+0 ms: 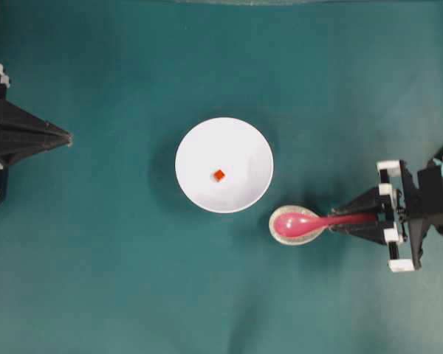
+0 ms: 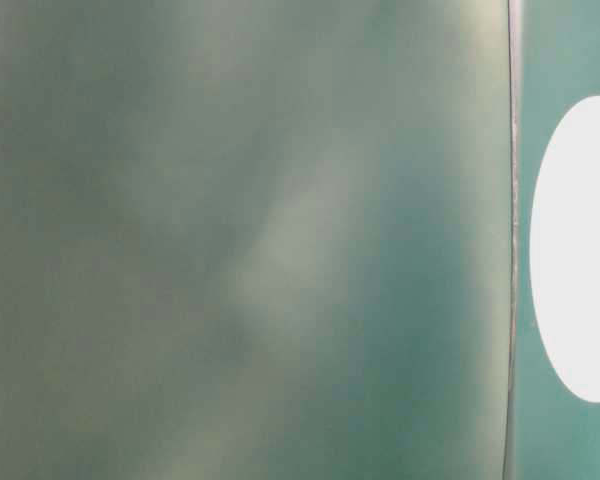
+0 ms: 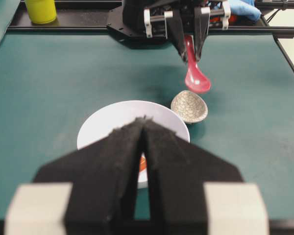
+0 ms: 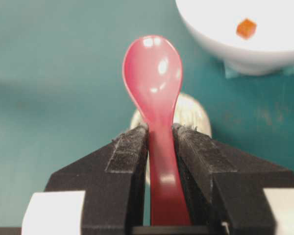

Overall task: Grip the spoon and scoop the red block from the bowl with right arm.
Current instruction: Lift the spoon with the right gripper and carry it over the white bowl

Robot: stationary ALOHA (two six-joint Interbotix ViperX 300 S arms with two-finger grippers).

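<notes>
Above the spoon rest (image 3: 189, 106), the right gripper (image 4: 160, 142) holds the spoon (image 4: 154, 78) by its glossy handle, which could slip while scooping.

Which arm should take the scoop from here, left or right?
Right. The right gripper already clamps the spoon, lifted above the spoon rest beside the bowl. The left gripper is shut, empty, far off.
</notes>
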